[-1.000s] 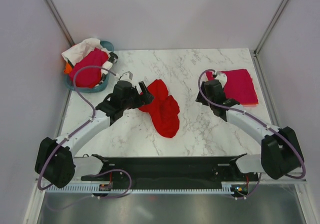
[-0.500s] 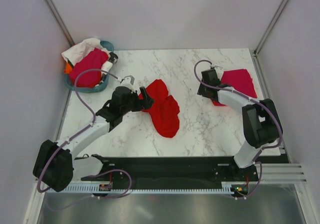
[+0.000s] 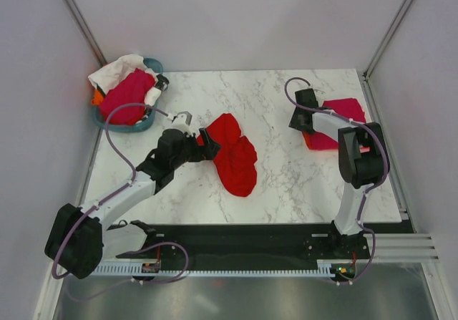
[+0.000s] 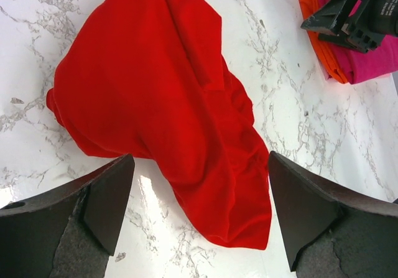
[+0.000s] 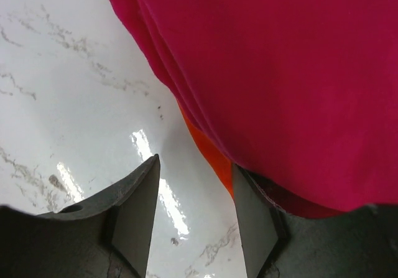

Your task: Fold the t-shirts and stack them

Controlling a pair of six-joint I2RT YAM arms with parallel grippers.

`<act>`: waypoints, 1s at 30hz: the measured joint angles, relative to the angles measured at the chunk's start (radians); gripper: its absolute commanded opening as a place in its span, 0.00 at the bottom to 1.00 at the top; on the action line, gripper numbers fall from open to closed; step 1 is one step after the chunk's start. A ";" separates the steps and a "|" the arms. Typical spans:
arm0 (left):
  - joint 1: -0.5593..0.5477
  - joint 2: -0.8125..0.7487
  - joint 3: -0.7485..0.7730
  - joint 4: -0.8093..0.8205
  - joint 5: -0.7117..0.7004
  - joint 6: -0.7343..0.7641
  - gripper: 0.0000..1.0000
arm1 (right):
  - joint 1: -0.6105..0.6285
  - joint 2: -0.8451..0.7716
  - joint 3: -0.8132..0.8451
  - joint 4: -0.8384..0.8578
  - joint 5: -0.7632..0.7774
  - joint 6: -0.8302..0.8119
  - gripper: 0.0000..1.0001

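Observation:
A crumpled bright red t-shirt (image 3: 234, 154) lies mid-table. My left gripper (image 3: 206, 144) hovers at its left edge, jaws wide open. In the left wrist view the red t-shirt (image 4: 168, 104) spreads below and between the two fingers (image 4: 93, 203), and the left gripper (image 4: 199, 216) holds nothing. At the back right a folded magenta t-shirt (image 3: 342, 122) rests on an orange one (image 5: 208, 150). My right gripper (image 3: 306, 125) sits at that stack's left edge. In its wrist view the right gripper (image 5: 194, 219) is open over bare table, one finger (image 5: 255, 222) against the magenta t-shirt (image 5: 280, 73).
A teal tub (image 3: 143, 125) at the back left corner holds white and magenta t-shirts, with a bit of orange showing. Grey walls close in the table on the left, back and right. The right arm's elbow (image 3: 359, 155) stands just in front of the folded stack.
The right arm has folded back, bringing its gripper further back along the stack's left edge, with the jaws slightly narrower. The left gripper has shifted a little nearer along the red shirt's left edge.

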 measured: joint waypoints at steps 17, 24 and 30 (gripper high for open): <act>0.000 0.105 0.000 0.029 0.056 0.024 0.92 | 0.005 -0.153 -0.085 -0.016 -0.053 -0.037 0.61; 0.000 0.126 0.014 0.029 0.071 0.041 0.89 | 0.203 -0.389 -0.284 0.063 -0.248 -0.087 0.56; 0.000 0.197 0.051 0.025 0.070 0.056 0.89 | 0.291 -0.426 -0.436 0.105 -0.427 -0.096 0.52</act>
